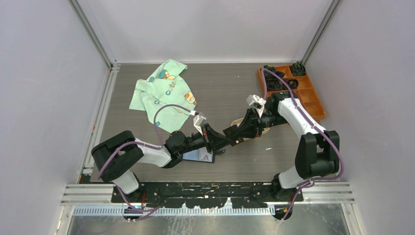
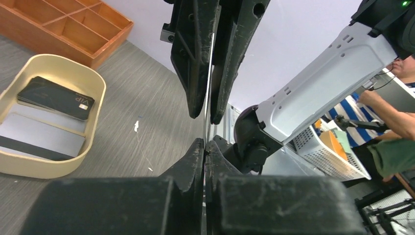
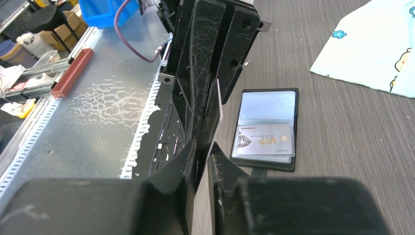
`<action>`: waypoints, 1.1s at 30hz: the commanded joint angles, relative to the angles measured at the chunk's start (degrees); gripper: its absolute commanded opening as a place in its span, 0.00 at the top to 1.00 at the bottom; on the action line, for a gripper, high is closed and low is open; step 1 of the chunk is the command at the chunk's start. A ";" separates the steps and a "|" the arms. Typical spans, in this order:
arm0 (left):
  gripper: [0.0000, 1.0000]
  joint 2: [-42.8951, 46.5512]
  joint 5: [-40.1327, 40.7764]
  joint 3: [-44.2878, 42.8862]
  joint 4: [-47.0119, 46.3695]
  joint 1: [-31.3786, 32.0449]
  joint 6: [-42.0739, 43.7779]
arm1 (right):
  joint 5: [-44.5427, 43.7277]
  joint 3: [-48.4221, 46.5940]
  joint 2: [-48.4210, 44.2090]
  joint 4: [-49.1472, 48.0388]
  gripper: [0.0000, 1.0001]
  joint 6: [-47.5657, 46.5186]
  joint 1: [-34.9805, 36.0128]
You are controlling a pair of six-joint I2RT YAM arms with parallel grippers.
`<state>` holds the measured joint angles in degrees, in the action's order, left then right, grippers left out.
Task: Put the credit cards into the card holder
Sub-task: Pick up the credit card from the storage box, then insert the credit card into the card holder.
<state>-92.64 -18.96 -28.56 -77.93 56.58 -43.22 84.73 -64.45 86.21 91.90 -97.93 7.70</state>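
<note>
a thin black card [image 3: 219, 110] is held roughly flat in the air over the middle of the grey wood-grain desk [image 1: 220, 88], caught between two tools that meet tip to tip. the left tool [image 2: 204, 152] is clamped tight on one end of it. the right tool [image 3: 201, 157] has its jaws narrow around the other end; whether they press the card i cannot tell.

the black bifold leather-like card holder [image 3: 266, 129] lies open and flat on the desk at about 7 o'clock from the meeting point, partly under the left arm, with a silver vip card [image 3: 265, 141] in its clear pocket.

at about 2 o'clock from the tools is a beige oval tray [image 2: 98, 88] holding a dark vip card [image 2: 55, 98] and a light grey card with a dark stripe [image 2: 39, 139]. past it, toward 1 o'clock, is an orange wooden compartment box [image 1: 303, 93]. a mint-green printed cloth [image 1: 164, 93] lies at 11 o'clock.
</note>
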 commanded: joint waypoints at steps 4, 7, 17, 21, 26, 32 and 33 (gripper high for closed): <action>1.00 7.24 -1.26 1.65 10.09 -0.28 8.72 | -5.90 -4.17 0.85 7.96 0.67 -2.55 0.22; 1.00 13.22 -5.29 1.31 26.39 -0.88 13.56 | -9.04 -4.51 0.64 7.95 0.54 -2.76 0.29; 1.00 23.93 -12.25 -2.16 56.40 -1.76 24.87 | -15.17 -5.13 0.99 -1.68 0.45 11.70 1.36; 1.00 24.90 -12.46 -1.93 57.71 -2.45 25.17 | -22.33 -3.06 -2.94 -19.56 0.43 35.37 3.33; 1.00 24.64 -13.27 -1.08 57.12 -3.82 23.27 | -28.46 -1.18 -8.61 -30.55 0.41 46.74 3.38; 1.00 24.33 -14.04 0.11 55.20 -5.58 20.46 | -42.89 3.40 -16.35 -49.09 0.26 64.77 3.37; 1.00 24.39 -14.08 0.25 54.97 -5.74 20.26 | -42.38 3.11 -16.57 -49.56 0.14 65.81 3.33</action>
<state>-69.43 -31.35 -28.36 -20.12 51.72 -21.32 49.58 -61.36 72.99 55.70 -45.80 11.03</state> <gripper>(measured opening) 0.009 0.707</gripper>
